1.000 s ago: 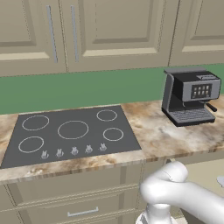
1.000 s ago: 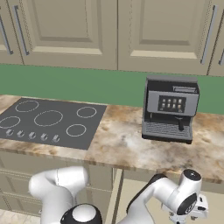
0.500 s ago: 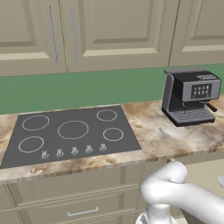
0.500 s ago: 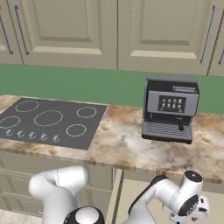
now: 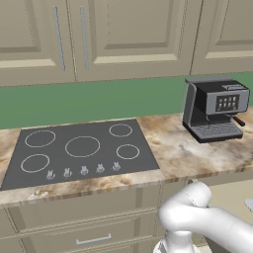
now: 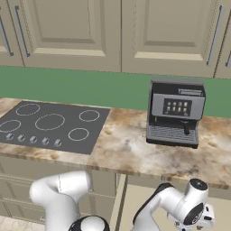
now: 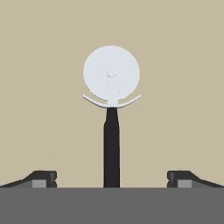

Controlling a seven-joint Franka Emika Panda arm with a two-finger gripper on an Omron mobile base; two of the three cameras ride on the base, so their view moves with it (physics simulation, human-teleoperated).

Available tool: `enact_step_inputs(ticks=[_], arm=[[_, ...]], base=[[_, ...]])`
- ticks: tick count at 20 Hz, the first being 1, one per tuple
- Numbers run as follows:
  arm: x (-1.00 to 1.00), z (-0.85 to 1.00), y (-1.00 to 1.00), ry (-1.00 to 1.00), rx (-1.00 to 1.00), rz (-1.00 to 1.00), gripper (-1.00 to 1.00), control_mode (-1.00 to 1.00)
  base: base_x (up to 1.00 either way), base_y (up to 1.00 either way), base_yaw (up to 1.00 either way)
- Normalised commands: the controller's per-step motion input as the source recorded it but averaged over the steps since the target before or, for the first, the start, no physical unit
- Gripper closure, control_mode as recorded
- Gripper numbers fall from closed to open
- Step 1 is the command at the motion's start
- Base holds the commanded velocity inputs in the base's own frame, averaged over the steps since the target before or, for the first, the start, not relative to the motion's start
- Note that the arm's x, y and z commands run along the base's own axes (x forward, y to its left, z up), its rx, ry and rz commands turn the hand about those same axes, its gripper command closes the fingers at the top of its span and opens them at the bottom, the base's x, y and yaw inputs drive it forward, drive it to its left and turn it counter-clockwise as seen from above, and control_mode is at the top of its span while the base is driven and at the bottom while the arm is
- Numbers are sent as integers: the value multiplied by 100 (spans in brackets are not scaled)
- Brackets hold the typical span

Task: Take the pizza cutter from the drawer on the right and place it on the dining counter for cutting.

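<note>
The pizza cutter (image 7: 111, 109) lies flat on the pale tan floor of the open drawer (image 7: 43, 87), its round silver wheel away from me and its slim black handle running back between my fingers. My gripper (image 7: 112, 179) is open, one fingertip (image 7: 43, 178) on each side of the handle and well apart from it. In the right base view my wrist (image 6: 193, 208) hangs low over the drawer (image 6: 135, 198) under the counter's edge. The dining counter is out of view.
Above the drawer runs a marbled counter (image 6: 126, 149) with a black cooktop (image 5: 79, 150) on the left and a coffee machine (image 6: 175, 113) on the right. Beige wall cabinets (image 5: 128, 34) hang above a green backsplash. Closed drawer fronts (image 5: 84, 232) sit under the cooktop.
</note>
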Motion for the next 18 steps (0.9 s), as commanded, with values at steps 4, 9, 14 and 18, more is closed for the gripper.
enact_step_inputs(ticks=[4, 9, 14, 18], arm=[[0, -30, 0, 0, 0, 0, -100, -100], [0, -29, 0, 0, 0, 0, -100, -100], [0, -25, 0, 0, 0, 0, -100, -100], [0, -25, 0, 0, 0, 0, -100, -100]], base=[[0, 0, 0], [0, 0, 0], [0, 0, 0], [0, 0, 0]])
